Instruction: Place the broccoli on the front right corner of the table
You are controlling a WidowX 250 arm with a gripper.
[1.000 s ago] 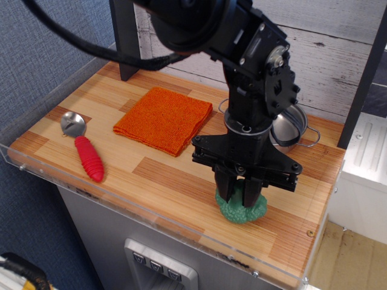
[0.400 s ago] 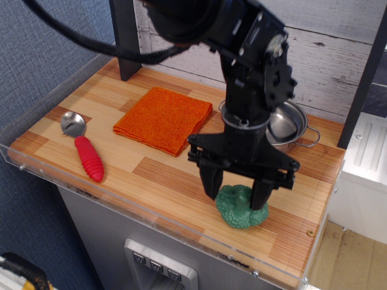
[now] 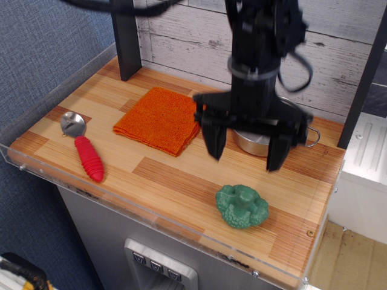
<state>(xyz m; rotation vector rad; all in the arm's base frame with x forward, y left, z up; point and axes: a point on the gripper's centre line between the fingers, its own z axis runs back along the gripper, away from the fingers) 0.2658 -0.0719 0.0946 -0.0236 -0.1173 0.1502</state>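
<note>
One broccoli (image 3: 242, 206) directly below the fingers (image 3: 244, 150), resting on the worktop (image 3: 163, 175) toward its front right corner — stem up, no long axis to speak of. Fingers spread wide, holding nothing, well clear above. Open room around; pot (image 3: 266, 138) just behind, rim edge near.

No readable text, labels, brands, numbers or signs anywhere in my view. Nothing printed on the table (image 3: 163, 175), the broccoli (image 3: 242, 206), or my gripper (image 3: 245, 158). The panel (image 3: 158, 267) under the table edge at 6 o'clock carries small marks, too blurred to read.
</note>
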